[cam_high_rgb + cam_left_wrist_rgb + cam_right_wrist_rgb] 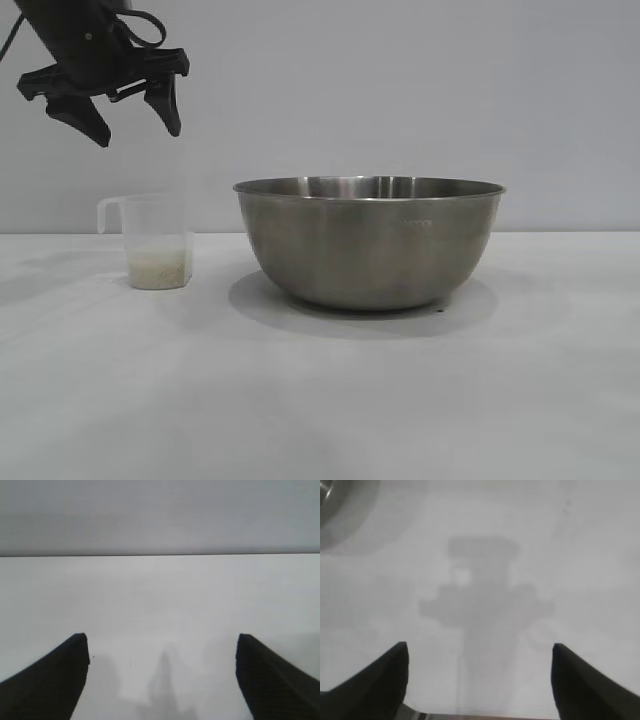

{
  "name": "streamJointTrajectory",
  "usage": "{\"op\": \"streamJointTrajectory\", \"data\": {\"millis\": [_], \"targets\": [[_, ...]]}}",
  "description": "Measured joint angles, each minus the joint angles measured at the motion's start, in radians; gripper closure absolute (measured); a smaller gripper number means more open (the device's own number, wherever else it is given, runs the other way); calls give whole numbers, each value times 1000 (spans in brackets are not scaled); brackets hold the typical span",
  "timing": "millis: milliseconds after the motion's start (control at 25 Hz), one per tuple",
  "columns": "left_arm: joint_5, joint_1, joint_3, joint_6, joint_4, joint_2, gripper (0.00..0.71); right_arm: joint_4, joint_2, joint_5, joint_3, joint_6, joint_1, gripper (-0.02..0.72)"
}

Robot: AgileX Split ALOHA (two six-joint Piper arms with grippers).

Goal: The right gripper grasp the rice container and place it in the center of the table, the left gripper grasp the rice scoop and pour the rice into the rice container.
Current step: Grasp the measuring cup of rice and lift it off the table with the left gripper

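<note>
The rice container (369,240), a wide steel bowl, rests on the white table (320,400) near its middle. To its left stands the rice scoop (156,241), a clear cup with a loop handle, upright, with rice (159,268) lying in its bottom. My left gripper (135,128) hangs open in the air above the scoop, apart from it; its wrist view shows only bare table between the fingers (162,642). My right gripper (479,652) is open over bare table, outside the exterior view. A curved edge of the rice container (330,500) shows in a corner of the right wrist view.
A plain grey wall (400,90) closes off the back of the table. Open white surface lies in front of the bowl and to its right.
</note>
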Motion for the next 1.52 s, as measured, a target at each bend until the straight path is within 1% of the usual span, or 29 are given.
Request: {"op": "streamJointTrajectory", "data": {"millis": [200,360,480,640,800,1120,1400,1520], "targets": [[1,0,0,0,0,0,176,0,-253,2,143,6,0,181],[1,0,0,0,0,0,176,29,-439,-45,253,6,0,181],[1,0,0,0,0,0,176,46,-550,-60,323,6,0,181],[1,0,0,0,0,0,176,46,-676,-67,385,-21,0,181],[1,0,0,0,4,0,176,53,-788,-99,408,-34,0,181],[1,0,0,0,38,2,176,58,-977,-99,410,-43,0,181],[2,0,0,0,161,2,176,58,-985,-97,410,-43,0,181],[2,0,0,0,194,2,176,58,-985,-97,410,-43,0,181]]}}
